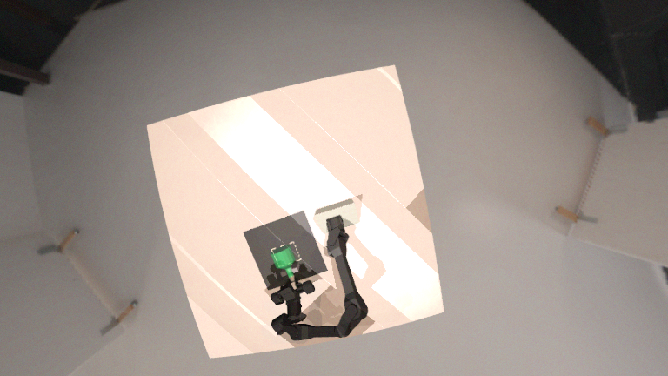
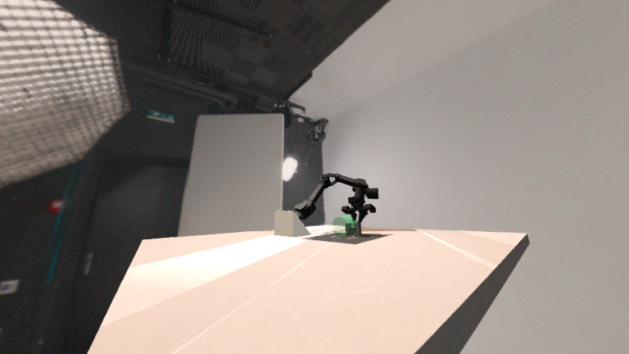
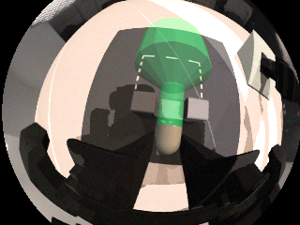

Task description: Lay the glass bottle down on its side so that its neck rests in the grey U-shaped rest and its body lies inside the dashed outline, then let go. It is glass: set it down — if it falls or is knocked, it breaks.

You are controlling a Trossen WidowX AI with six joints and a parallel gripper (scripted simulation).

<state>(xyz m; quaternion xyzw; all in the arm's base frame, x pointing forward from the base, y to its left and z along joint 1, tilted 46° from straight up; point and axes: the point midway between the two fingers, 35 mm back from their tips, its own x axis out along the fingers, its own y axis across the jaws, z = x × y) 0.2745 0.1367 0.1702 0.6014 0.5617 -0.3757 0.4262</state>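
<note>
The green glass bottle (image 1: 283, 257) (image 2: 343, 224) (image 3: 172, 52) lies roughly sideways, its neck toward my gripper (image 1: 292, 281) (image 2: 358, 230) (image 3: 167, 137). My gripper is shut on the bottle's neck near its tan tip. In the wrist view, the neck passes between two grey blocks of the U-shaped rest (image 3: 143, 102). I cannot tell whether it touches the rest. The body appears over the dashed outline (image 1: 297, 250) (image 3: 136, 86), reaching beyond its far edge in the wrist view and shifted left in the top view. Its underside and any gap to the mat are unclear.
The dark mat (image 1: 261, 241) (image 2: 366, 239) (image 3: 105, 70) lies under the bottle and outline. A pale block with a sloping side (image 1: 322, 214) (image 2: 283, 223) (image 3: 253, 61) stands by the arm's base. Shadows cross the mat beside the rest.
</note>
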